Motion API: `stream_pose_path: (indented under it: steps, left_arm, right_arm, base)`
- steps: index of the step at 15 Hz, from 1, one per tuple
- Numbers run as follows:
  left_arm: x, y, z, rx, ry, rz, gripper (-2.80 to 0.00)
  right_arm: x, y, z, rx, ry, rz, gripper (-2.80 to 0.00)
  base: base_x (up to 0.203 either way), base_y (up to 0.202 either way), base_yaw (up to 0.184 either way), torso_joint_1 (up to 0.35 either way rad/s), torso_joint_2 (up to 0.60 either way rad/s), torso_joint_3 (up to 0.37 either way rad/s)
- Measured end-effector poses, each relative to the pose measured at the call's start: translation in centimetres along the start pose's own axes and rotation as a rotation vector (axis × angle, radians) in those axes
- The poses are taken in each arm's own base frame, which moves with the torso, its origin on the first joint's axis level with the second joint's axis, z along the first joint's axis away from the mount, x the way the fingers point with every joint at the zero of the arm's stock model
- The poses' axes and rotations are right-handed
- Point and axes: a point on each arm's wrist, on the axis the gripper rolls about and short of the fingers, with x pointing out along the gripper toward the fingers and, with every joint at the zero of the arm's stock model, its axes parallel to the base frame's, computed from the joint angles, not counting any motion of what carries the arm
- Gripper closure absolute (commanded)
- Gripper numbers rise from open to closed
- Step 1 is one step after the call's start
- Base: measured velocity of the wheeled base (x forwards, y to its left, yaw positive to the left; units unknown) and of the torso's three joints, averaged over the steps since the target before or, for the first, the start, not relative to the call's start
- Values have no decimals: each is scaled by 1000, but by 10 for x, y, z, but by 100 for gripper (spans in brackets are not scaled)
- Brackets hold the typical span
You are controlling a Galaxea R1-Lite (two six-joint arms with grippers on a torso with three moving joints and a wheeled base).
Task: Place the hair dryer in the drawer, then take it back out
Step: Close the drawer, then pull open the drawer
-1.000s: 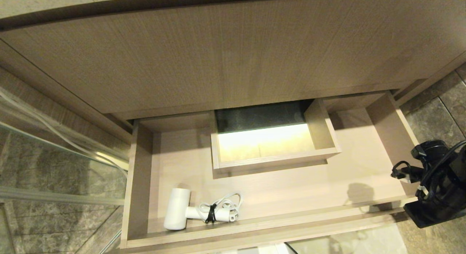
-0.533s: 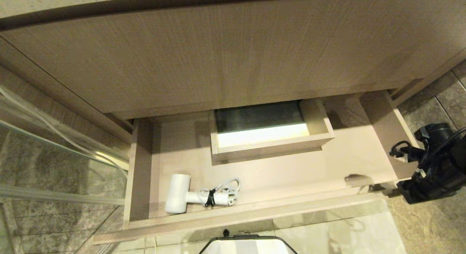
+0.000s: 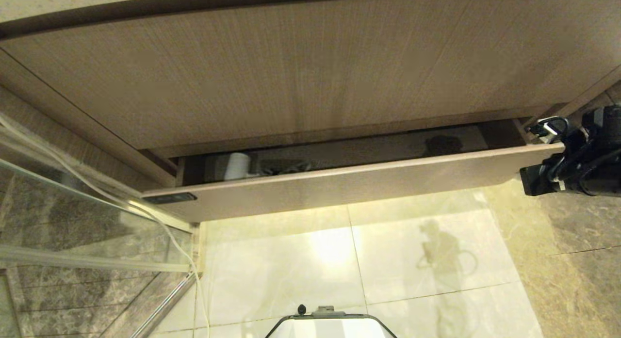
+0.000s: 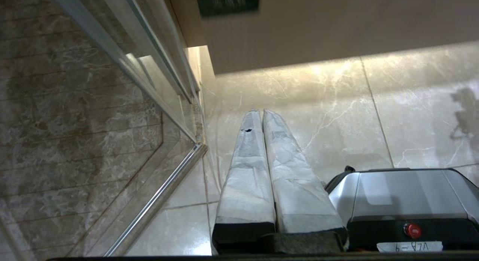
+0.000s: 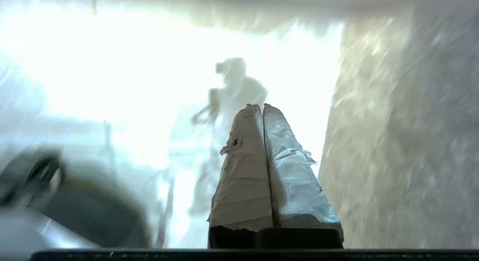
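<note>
Since a second ago the wide beige wood-grain drawer has slid nearly shut, leaving only a narrow dark slot. Inside that slot, toward the left end, the white plastic hair dryer lies with its short fat barrel showing and its coiled cord barely visible beside it. The right gripper sits by the drawer's right end, its taped fingers pressed together on nothing. The left gripper hangs over the pale floor tiles, fingers closed and empty. I'd judge the dryer light, rigid and smooth; the straight handle looks the surest hold, as the barrel seems too fat and the cord floppy.
</note>
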Motion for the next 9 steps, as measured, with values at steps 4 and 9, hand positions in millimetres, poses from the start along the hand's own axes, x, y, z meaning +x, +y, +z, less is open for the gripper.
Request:
stream_pose_path:
  steps: [4,9]
  left_arm:
    - [0,0,0,0,0,0,0]
    - [0,0,0,0,0,0,0]
  right_arm:
    - [-39,10,-17,4,53,40,0]
    - [-94,28,-51,8,54,80,0]
  base:
    - [0,0,0,0,0,0]
    - [0,0,0,0,0,0]
